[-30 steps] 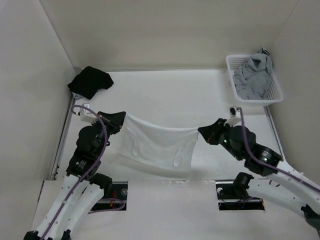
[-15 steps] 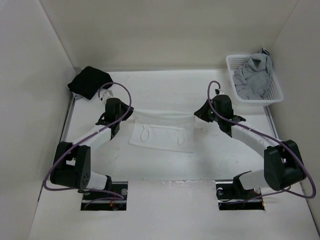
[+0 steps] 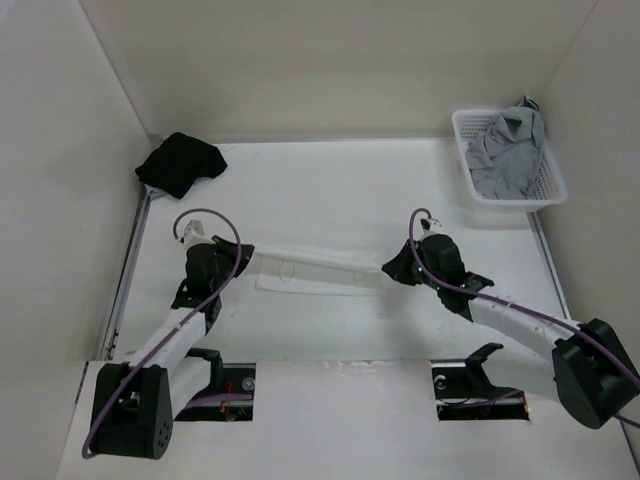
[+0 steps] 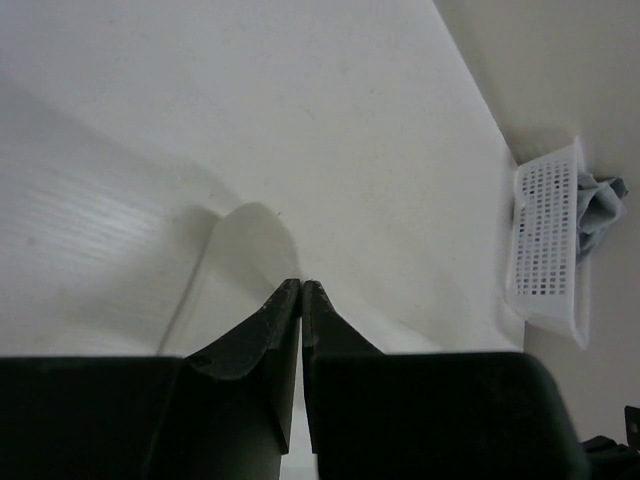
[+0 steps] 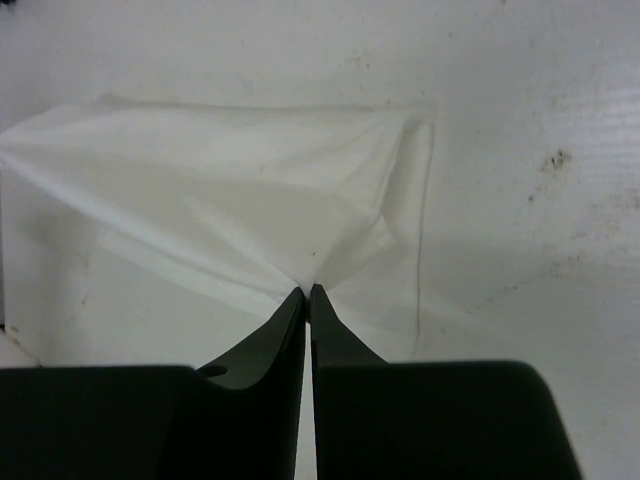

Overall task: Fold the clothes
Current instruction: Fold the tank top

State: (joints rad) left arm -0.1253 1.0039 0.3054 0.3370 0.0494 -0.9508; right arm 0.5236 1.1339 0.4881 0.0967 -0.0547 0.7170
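You pull both pinched corners toward the near edge: the top [image 3: 320, 272], a hanging sheet a second ago, now lies as a narrow band mid-table [image 3: 330, 200], so the first fold is going over. Left gripper [image 4: 301, 285] and right gripper [image 5: 308, 290] are both clenched on its ends. The long axis runs left-right, right end slightly nearer; which way the neck points is unclear.

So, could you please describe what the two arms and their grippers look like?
The left arm and right arm have white links, black joints and a looping purple cable each. The left gripper and right gripper are black, with two tapering fingers.
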